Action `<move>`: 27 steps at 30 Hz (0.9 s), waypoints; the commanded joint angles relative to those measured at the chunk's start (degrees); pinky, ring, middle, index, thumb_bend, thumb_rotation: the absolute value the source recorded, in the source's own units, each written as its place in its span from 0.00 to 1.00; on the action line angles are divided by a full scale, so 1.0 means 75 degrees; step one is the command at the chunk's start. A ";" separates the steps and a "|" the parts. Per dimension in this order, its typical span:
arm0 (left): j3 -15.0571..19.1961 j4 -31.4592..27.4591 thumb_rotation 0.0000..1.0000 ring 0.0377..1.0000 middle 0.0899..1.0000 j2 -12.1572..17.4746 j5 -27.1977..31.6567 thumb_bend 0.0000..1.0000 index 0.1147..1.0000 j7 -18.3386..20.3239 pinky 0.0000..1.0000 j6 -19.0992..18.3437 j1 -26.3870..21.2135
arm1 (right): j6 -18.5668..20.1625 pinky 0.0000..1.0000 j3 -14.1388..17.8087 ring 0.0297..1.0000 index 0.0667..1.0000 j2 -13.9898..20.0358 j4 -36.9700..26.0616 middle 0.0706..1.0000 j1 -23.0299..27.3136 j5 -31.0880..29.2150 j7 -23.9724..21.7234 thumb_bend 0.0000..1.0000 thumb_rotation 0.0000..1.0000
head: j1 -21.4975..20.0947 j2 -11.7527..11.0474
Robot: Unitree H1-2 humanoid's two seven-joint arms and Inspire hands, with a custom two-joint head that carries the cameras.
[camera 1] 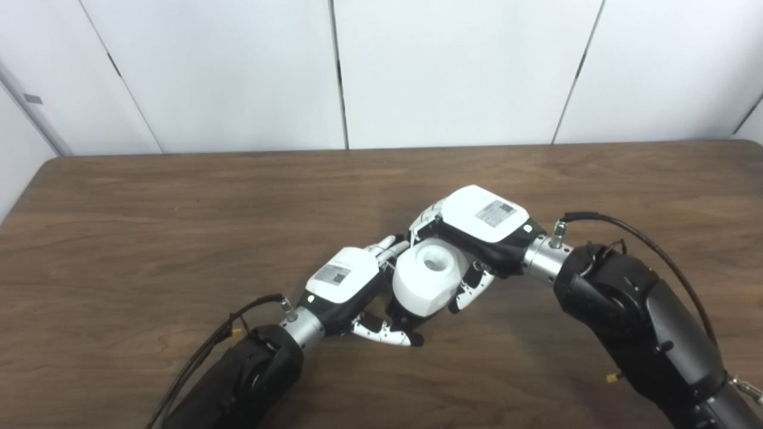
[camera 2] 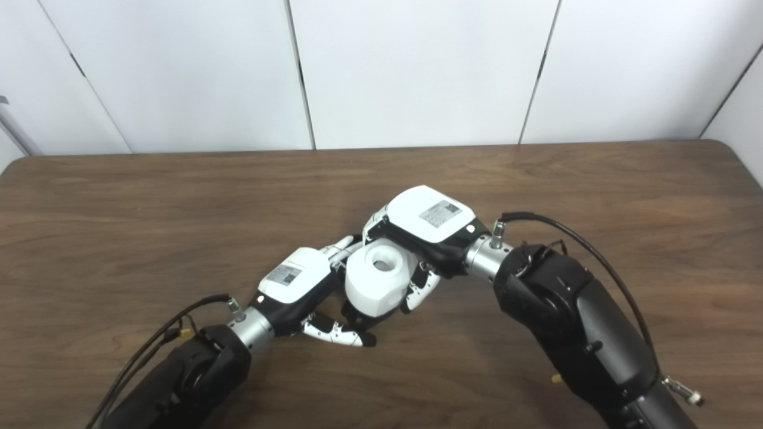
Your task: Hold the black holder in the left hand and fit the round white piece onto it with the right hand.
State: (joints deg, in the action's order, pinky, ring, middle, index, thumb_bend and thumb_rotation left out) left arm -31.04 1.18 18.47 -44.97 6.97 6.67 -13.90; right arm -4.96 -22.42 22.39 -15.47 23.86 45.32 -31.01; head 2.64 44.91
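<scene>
Round white piece sat clamped in right hand fingers, apparently seated upon black holder, mostly hidden, gripped by left hand; fit unconfirmed.

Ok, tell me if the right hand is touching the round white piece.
Touching. In the left eye view the right hand holds the round white piece, its fingers wrapped against its side.

I'm looking down on a dark brown wood-grain table with rounded far corners; behind it stand plain white wall panels (thin dark seams between them).
</scene>
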 commanded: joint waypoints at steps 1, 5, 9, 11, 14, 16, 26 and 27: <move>-0.0337 0.0288 0.06 1.00 0.97 0.0098 -0.0350 0.52 0.43 0.0643 0.89 -0.0194 0.0312 | -0.0097 0.80 -0.0019 0.76 0.45 0.0073 -0.0159 0.71 0.0217 -0.0069 -0.0142 0.53 0.14 | 0.0000 -0.0003; -0.0336 0.0303 0.07 1.00 0.97 0.0122 -0.0319 0.52 0.43 0.0695 0.89 -0.0197 0.0297 | 0.0249 0.78 0.0075 0.78 0.87 0.0043 -0.0417 0.82 0.0175 0.0016 -0.0387 0.88 0.27 | -0.0019 -0.0030; -0.0328 0.0300 0.06 1.00 0.97 0.0138 -0.0314 0.52 0.43 0.0697 0.89 -0.0198 0.0296 | 0.0401 0.74 0.0183 0.81 0.99 0.0006 -0.0510 0.90 0.0079 0.0129 -0.0379 0.96 0.30 | -0.0037 -0.0063; -0.0324 0.0299 0.06 1.00 0.96 0.0147 -0.0325 0.52 0.43 0.0666 0.89 -0.0178 0.0303 | 0.0432 0.74 0.0245 0.81 1.00 -0.0010 -0.0513 0.91 0.0026 0.0229 -0.0269 0.96 0.31 | -0.0037 -0.0066; -0.0313 0.0306 0.06 1.00 0.96 0.0164 -0.0332 0.52 0.43 0.0595 0.89 -0.0130 0.0326 | 0.0428 0.74 0.0370 0.82 1.00 -0.0035 -0.0488 0.91 -0.0036 0.0334 -0.0127 0.97 0.32 | -0.0050 -0.0068; -0.0309 0.0301 0.06 1.00 0.96 0.0175 -0.0325 0.52 0.43 0.0590 0.88 -0.0115 0.0333 | 0.0452 0.75 0.0451 0.82 1.00 -0.0052 -0.0489 0.91 -0.0046 0.0363 -0.0110 0.97 0.32 | -0.0053 -0.0056; -0.0297 0.0306 0.06 1.00 0.95 0.0196 -0.0316 0.52 0.43 0.0576 0.88 -0.0088 0.0365 | 0.0391 0.78 0.0781 0.84 1.00 -0.0102 -0.0409 0.91 -0.0021 0.0264 0.0100 0.94 0.31 | -0.0101 -0.0044; -0.0299 0.0312 0.06 1.00 0.95 0.0199 -0.0326 0.52 0.42 0.0583 0.88 -0.0094 0.0364 | 0.0415 0.78 0.0809 0.84 1.00 -0.0091 -0.0394 0.91 0.0010 0.0250 0.0079 0.94 0.32 | -0.0150 -0.0050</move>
State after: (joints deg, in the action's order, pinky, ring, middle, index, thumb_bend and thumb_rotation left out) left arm -31.06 1.13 18.59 -44.96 6.96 7.03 -13.90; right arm -2.15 -17.56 21.77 -17.38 22.01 47.92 -32.14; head 1.85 44.56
